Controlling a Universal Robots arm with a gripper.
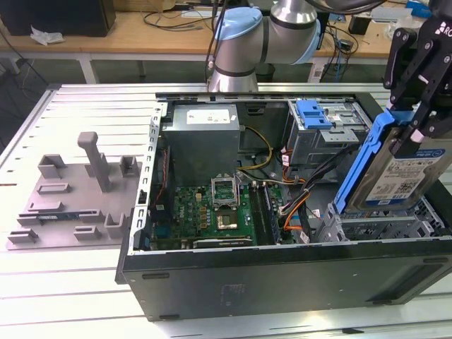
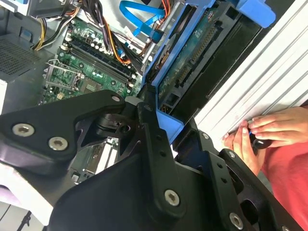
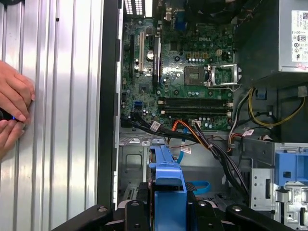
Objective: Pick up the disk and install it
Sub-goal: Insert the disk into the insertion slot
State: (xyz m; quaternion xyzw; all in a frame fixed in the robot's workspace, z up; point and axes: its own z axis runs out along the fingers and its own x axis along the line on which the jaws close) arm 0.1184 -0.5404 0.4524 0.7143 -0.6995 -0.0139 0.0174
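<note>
Blue-framed, hangs tilted below the gripper, clamped on the upper end of the disk, above the computer case.

Computer case sitting on slotted table. Fixture plate lying on table, at exterior view's left of case. Motherboard lying in case. Power supply sitting behind motherboard. Drive cage standing at exterior view's right of power supply. Disk hanging tilted over case's right end, clamped in gripper. Person's 2 hands resting on table beside case.
</note>
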